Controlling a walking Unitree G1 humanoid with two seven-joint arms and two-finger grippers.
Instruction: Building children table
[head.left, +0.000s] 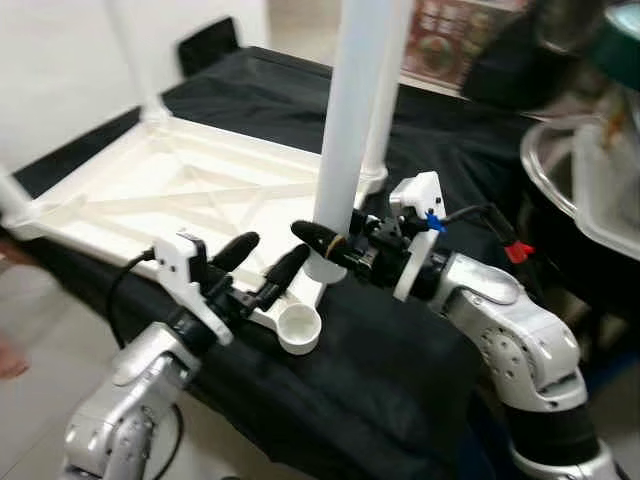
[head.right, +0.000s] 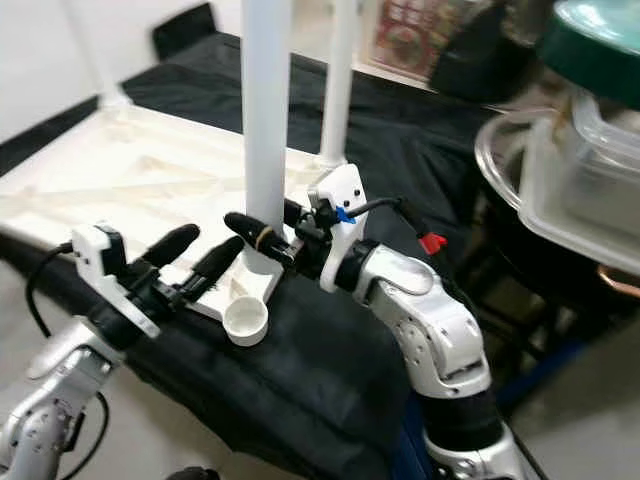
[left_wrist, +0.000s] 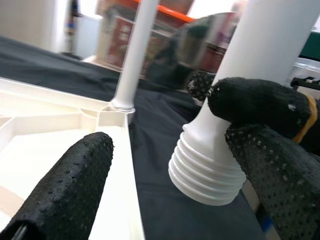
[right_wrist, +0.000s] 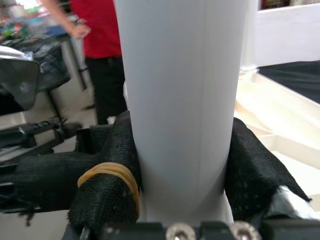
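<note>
Black cloth-covered table (head.left: 400, 360), pale tiled floor (head.left: 40, 400), white wall (head.left: 60, 60), clear plastic bins (head.right: 580, 170) at right

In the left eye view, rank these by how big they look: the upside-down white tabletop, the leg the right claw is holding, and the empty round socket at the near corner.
1. White tabletop, spread widest across the black cloth.
2. Held leg, tall, gripped by the right claw; it sits nearer the camera, so it looks bigger than it otherwise would.
3. Round socket, clearly smallest.

I see a tabletop (head.left: 420, 400) under black cloth; a white upturned children's table (head.left: 180, 190) lies on it.
</note>
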